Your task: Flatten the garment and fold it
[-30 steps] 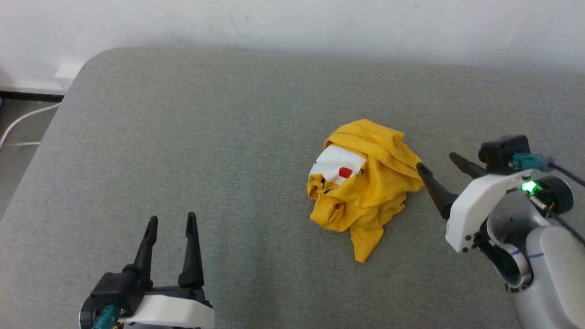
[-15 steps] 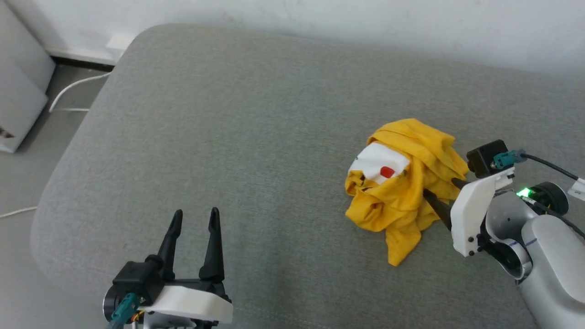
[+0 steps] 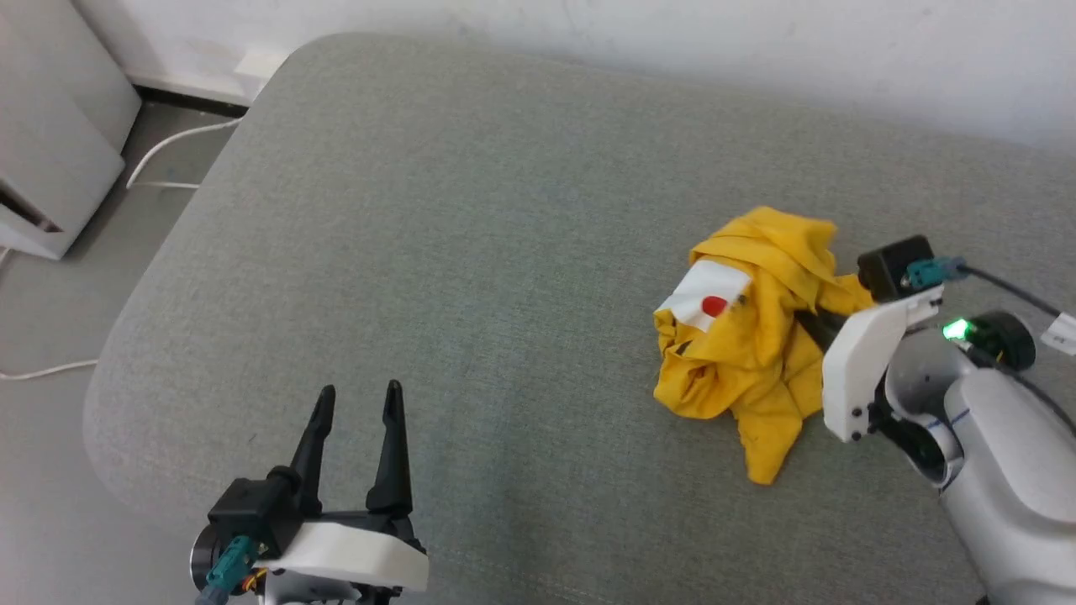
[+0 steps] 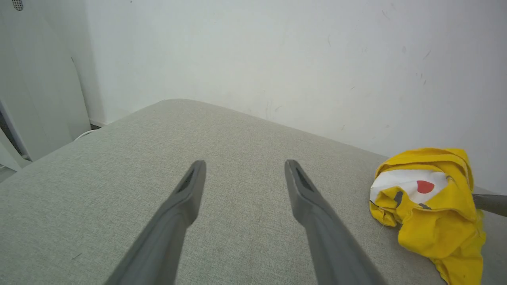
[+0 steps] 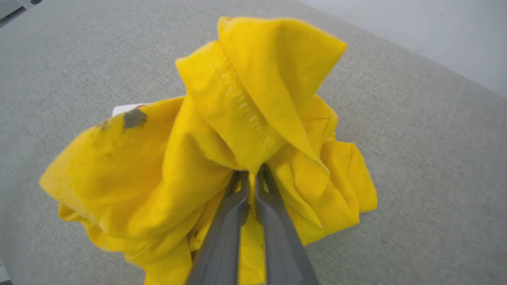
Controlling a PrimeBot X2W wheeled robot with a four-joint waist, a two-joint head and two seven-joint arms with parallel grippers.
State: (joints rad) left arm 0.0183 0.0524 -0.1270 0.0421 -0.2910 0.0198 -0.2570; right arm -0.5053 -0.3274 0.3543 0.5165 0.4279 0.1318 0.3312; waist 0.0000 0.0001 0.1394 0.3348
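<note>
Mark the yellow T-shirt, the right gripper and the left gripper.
yellow T-shirt (image 3: pixel 756 361): head view, on the crumpled yellow middle.
right gripper (image 5: pixel 248 176): right wrist view, between its fingertips, shut on a fold of the shirt.
left gripper (image 4: pixel 245 166): left wrist view, midway between its open fingertips.

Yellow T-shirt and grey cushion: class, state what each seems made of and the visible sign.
Yellow T-shirt: soft matte knit, probably cotton; limp crumpled folds, stitched hem.
Grey cushion: matte woven upholstery fabric, it seems; fine flecked weave, rounded padded edge.
</note>
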